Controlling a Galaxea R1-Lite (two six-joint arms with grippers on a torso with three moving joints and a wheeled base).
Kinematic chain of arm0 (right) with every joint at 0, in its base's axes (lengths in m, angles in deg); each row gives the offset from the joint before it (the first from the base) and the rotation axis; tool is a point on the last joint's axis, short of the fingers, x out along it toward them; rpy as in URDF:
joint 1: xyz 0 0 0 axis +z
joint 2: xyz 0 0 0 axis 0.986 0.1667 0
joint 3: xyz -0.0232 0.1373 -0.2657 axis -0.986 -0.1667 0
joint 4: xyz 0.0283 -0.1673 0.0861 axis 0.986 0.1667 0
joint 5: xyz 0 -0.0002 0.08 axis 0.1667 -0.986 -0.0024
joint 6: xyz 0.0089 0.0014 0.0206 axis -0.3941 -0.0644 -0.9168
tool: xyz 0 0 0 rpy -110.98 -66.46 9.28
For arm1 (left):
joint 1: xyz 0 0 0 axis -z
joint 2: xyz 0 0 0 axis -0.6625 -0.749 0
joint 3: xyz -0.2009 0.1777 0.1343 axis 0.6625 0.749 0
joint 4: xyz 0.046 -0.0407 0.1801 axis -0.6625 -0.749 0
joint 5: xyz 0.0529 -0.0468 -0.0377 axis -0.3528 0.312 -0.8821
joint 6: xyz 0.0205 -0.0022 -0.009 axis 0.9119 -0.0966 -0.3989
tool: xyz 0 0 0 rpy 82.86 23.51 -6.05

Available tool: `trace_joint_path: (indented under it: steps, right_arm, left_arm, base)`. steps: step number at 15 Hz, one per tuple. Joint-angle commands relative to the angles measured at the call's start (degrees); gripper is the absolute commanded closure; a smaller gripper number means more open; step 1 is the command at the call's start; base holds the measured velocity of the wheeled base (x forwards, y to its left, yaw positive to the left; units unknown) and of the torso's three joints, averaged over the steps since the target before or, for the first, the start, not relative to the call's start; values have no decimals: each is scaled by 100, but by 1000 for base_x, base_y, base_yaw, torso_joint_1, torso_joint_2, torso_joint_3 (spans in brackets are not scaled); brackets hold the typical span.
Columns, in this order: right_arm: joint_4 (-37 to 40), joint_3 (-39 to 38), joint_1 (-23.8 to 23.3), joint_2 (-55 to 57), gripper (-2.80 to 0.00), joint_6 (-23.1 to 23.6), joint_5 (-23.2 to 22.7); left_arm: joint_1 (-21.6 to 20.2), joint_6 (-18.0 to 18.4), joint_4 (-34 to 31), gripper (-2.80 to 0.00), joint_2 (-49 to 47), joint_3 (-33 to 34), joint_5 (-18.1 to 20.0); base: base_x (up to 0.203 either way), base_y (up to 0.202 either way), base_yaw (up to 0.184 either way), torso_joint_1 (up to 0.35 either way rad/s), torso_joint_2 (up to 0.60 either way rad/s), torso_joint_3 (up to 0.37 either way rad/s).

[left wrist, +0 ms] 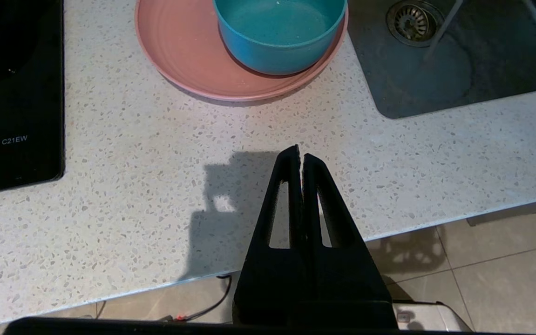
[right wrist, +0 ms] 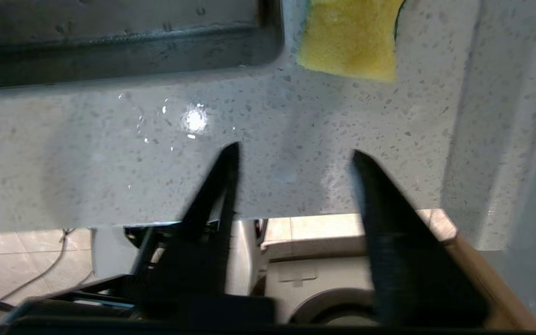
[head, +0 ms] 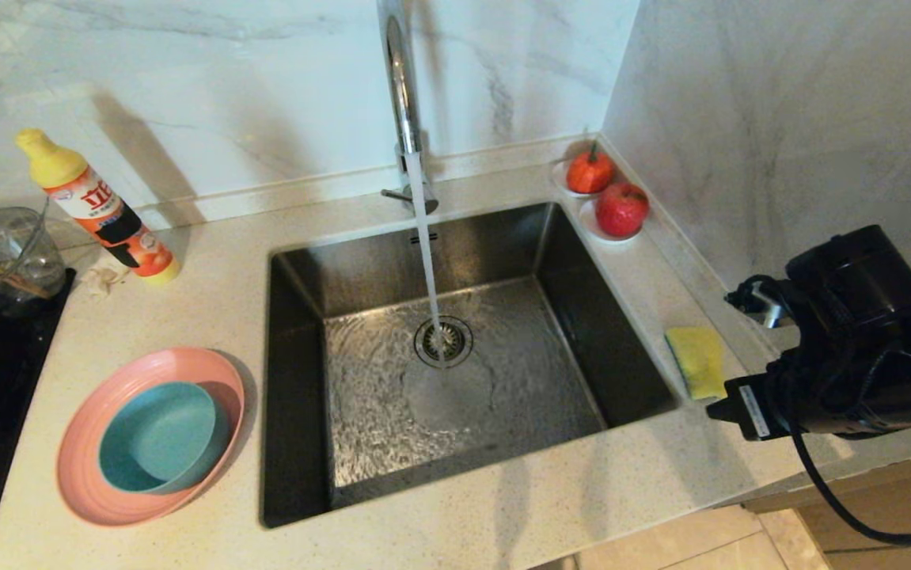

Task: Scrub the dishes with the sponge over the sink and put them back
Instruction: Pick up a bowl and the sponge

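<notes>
- While water runs into the sink, right claw hangs released over the near worktop, short of the sponge right of the basin.
- Left claw clenched, empty; bowl sits on plate, left.

The scene was evenly and fairly brightly lit. A long shadow was cast behind the detergent bottle onto the marble wall, and glare ran down the faucet. A sharp shadow was thrown on the countertop beneath the left gripper. In the right wrist view, the right gripper was blurred, and a bright glint was seen near the sponge.
</notes>
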Motion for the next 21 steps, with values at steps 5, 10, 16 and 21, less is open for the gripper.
trace_joint_path:
  steps: [5, 10, 16, 21]
  right_arm:
    - [3, 28, -3, 385, -280, -418, 26]
    - [-23, 68, -174, 477, -280, -397, -38]
    - [-23, 237, -333, 657, -280, -411, -271]
    - [-159, 273, -557, 757, -280, -282, -448]
  left_arm:
    - [3, -1, -5, 0, -1, 0, 0]
    - [5, -1, -5, 0, -1, 0, 0]
    - [-4, -1, -5, 0, -1, 0, 0]
    - [3, -1, -5, 0, -1, 0, 0]
  base:
    - [0, 0, 0, 0, 0, 0]
    - [0, 0, 0, 0, 0, 0]
    - [0, 0, 0, 0, 0, 0]
    - [0, 0, 0, 0, 0, 0]
